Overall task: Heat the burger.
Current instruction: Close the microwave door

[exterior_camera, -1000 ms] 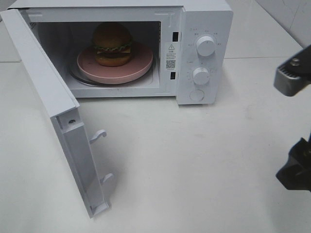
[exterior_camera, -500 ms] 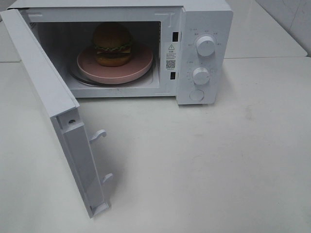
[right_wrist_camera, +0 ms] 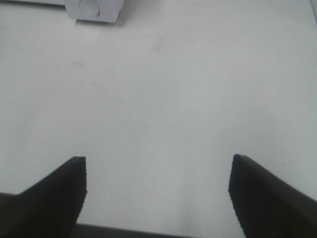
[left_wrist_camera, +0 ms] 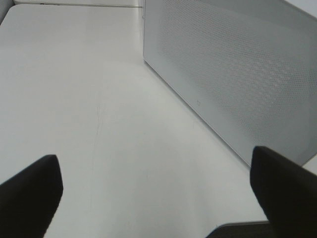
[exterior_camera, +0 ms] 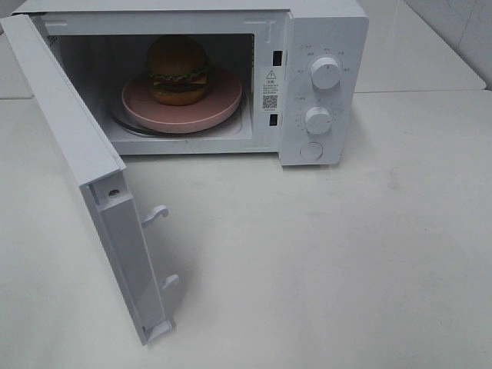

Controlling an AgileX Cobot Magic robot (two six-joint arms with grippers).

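Observation:
The burger [exterior_camera: 178,71], with a golden-brown bun, green lettuce and a dark patty, sits on a round pink plate [exterior_camera: 219,108] inside the white microwave [exterior_camera: 323,31]. The microwave door [exterior_camera: 77,146] stands swung wide open toward the front left. Neither arm shows in the exterior high view. In the left wrist view my left gripper [left_wrist_camera: 158,191] is open over bare table, beside the perforated outer face of the door [left_wrist_camera: 237,69]. In the right wrist view my right gripper [right_wrist_camera: 157,196] is open above bare table, with the microwave's lower corner [right_wrist_camera: 94,9] far ahead.
Two round knobs [exterior_camera: 325,73] and a round button [exterior_camera: 310,151] are on the microwave's right panel. The door's two latch hooks [exterior_camera: 156,214] stick out toward the table's middle. The white table [exterior_camera: 346,261] spreads in front and to the right.
The right arm, seen at the right edge one second ago, has left the exterior high view. The burger, plate and door have not moved.

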